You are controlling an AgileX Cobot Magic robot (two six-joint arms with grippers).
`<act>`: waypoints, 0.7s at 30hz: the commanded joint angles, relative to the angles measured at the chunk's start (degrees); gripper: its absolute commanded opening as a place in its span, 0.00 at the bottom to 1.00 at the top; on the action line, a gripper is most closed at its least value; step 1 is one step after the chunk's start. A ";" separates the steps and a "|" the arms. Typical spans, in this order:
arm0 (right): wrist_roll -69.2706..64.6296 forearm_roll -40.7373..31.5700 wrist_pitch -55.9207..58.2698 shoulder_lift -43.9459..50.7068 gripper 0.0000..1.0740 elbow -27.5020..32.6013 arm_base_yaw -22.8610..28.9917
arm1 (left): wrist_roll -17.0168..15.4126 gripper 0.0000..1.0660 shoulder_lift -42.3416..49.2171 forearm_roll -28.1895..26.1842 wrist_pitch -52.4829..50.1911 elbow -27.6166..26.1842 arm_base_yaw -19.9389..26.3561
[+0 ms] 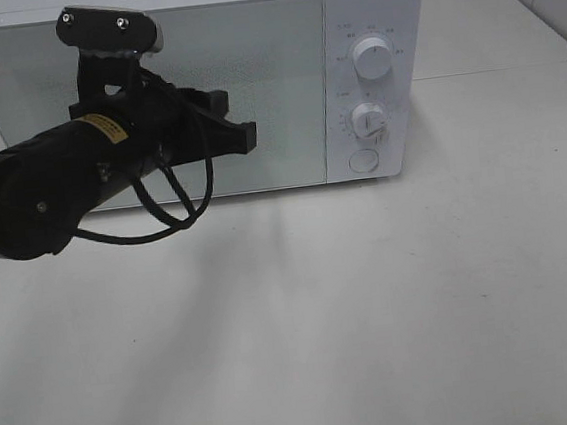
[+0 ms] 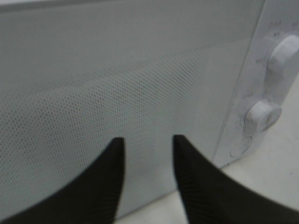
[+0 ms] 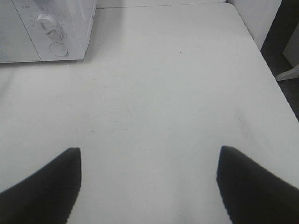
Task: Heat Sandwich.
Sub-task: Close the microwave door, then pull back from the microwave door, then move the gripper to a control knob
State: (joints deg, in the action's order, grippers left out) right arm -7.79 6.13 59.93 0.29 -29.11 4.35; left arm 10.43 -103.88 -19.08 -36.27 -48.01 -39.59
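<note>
The sandwich is out of view in every frame. A white microwave (image 1: 270, 73) stands at the back of the table with its door shut. My left gripper (image 1: 237, 116) hovers just in front of the door's right half. The left wrist view shows the left gripper (image 2: 148, 140) open, its dark fingers a small gap apart with nothing between them, facing the meshed door of the microwave (image 2: 117, 70). My right gripper (image 3: 149, 151) is wide open and empty above the bare white table (image 3: 163, 84); it does not show in the exterior high view.
The microwave's control panel has an upper knob (image 1: 372, 59), a lower knob (image 1: 368, 119) and a round button (image 1: 363, 161). The right wrist view catches the microwave's corner (image 3: 70, 28) and the table's far edge (image 3: 261, 60), with darker floor beyond it.
</note>
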 commanded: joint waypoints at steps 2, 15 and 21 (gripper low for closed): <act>0.06 0.23 -0.46 1.49 0.71 0.00 -0.40 | -0.34 0.97 3.78 0.00 7.68 1.95 -0.23; 0.06 0.23 -0.46 1.49 0.71 0.00 -0.40 | -0.34 0.95 13.81 0.23 34.61 4.35 2.29; 0.06 0.23 -0.46 1.49 0.71 0.00 -0.40 | -0.34 0.95 17.76 0.23 47.10 4.35 7.28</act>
State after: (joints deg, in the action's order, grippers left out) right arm -7.79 6.13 59.93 0.29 -29.11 4.35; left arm 10.43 -87.66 -19.02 6.47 -43.89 -33.58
